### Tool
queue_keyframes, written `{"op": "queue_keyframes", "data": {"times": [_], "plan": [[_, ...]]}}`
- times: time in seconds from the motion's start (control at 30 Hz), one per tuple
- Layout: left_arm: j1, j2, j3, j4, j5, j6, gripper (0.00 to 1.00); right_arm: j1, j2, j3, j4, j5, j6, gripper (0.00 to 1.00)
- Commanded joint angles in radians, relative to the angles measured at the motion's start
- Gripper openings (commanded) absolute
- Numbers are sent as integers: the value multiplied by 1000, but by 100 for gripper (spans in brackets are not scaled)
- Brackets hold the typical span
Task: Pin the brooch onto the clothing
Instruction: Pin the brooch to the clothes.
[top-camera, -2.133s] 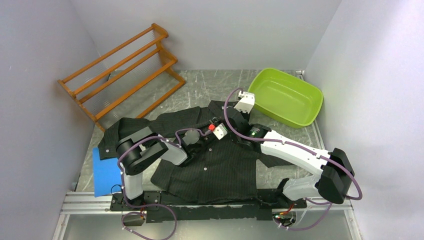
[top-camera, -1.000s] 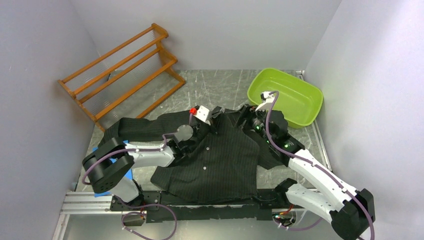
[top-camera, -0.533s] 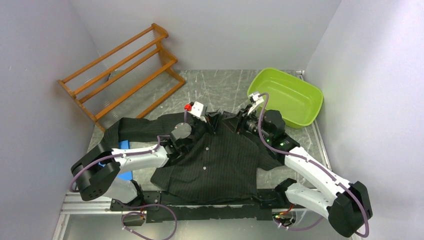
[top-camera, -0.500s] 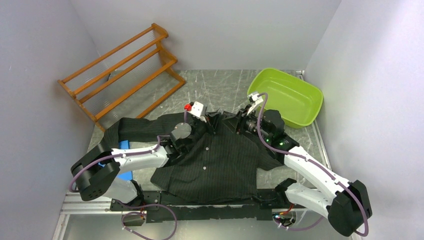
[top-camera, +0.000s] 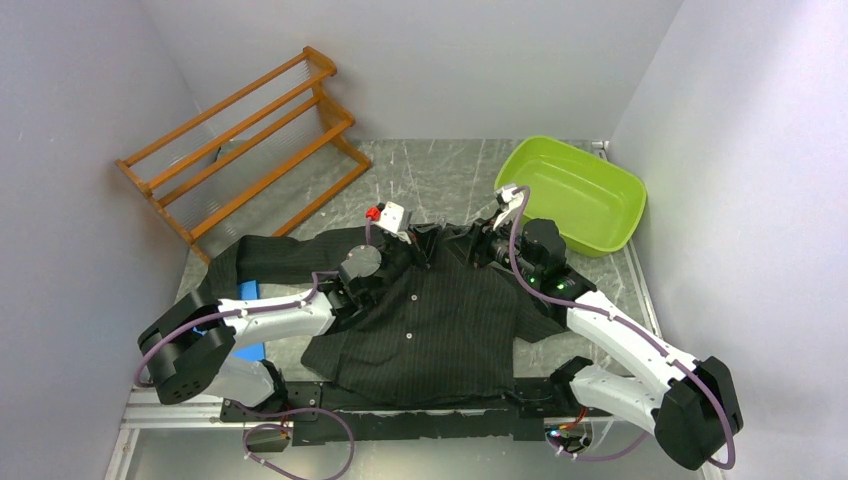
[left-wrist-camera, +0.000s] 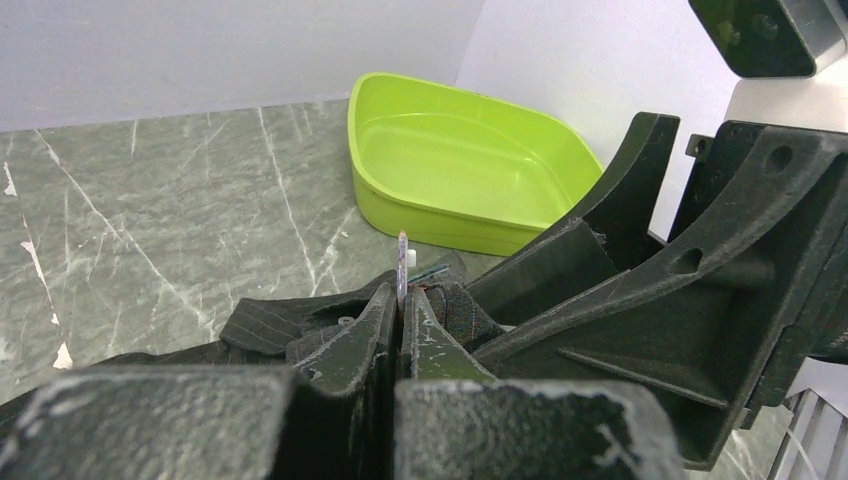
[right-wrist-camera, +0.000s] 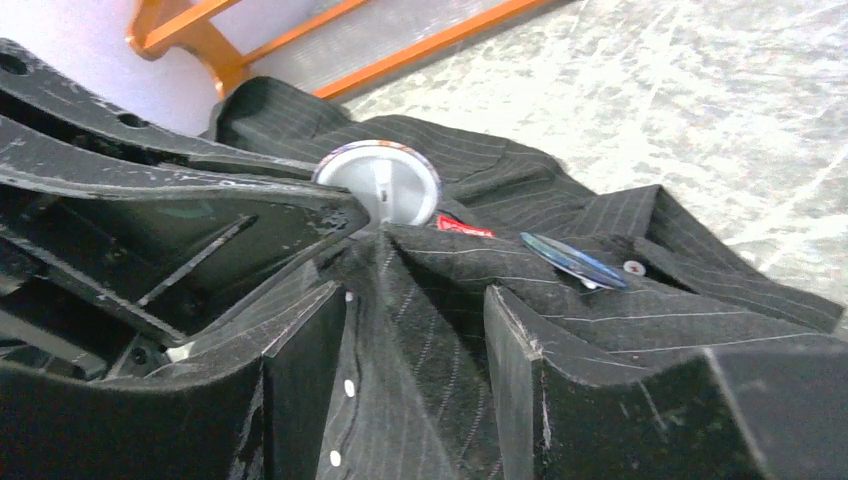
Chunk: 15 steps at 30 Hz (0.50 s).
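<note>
1. Since the left gripper (left-wrist-camera: 400, 305) is clamped shut on the small round silver-backed brooch (right-wrist-camera: 377, 180), that arm is the nearer one. The disc stands on edge above the collar (right-wrist-camera: 620, 225) of the black pinstriped button-up shirt (top-camera: 440, 320), which is spread flat on the table.
2. From the right gripper (right-wrist-camera: 415, 295) the brooch lies straight ahead, just past the fingertips. This gripper's jaws stand apart around a raised ridge of shirt cloth, without visibly pinching it.
3. The brooch's silver back faces the right gripper and its plane is nearly upright. I judge it must tip down towards the cloth to pin.
4. A flat blue disc (right-wrist-camera: 573, 260) rests on the collar to the right of the brooch, with a red tag (right-wrist-camera: 460, 225) between them.
5. The two grippers almost meet, so room there is tight. The lime-green plastic tub (top-camera: 575, 195) sits near, beyond the right arm. The orange wooden rack (top-camera: 240, 130) is well apart to the left, and grey marbled table (top-camera: 420, 170) shows beyond the collar.
</note>
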Motion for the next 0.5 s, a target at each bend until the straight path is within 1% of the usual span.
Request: {"op": "queue_keyframes", "data": {"times": [0.0, 0.07, 0.17, 0.27, 0.3, 0.4, 0.47], "plan": [[-5, -36, 24, 42, 3, -18, 3, -5, -20, 27, -15, 64, -39, 57], [-5, -38, 26, 34, 5, -21, 3, -5, -18, 34, -23, 56, -49, 55], [-5, -37, 24, 40, 14, -27, 3, -5, -24, 22, -6, 50, -55, 49], [-5, -39, 24, 42, 24, -32, 3, -5, -20, 16, 21, 13, -67, 29], [-6, -39, 23, 47, 27, -35, 3, -5, -14, 17, 26, -6, -74, 24], [-5, -39, 23, 57, 37, -40, 3, -5, 20, 33, 25, -69, -92, 15], [-5, -36, 23, 66, 45, -45, 3, -4, 44, 51, 11, -102, -98, 11]]}}
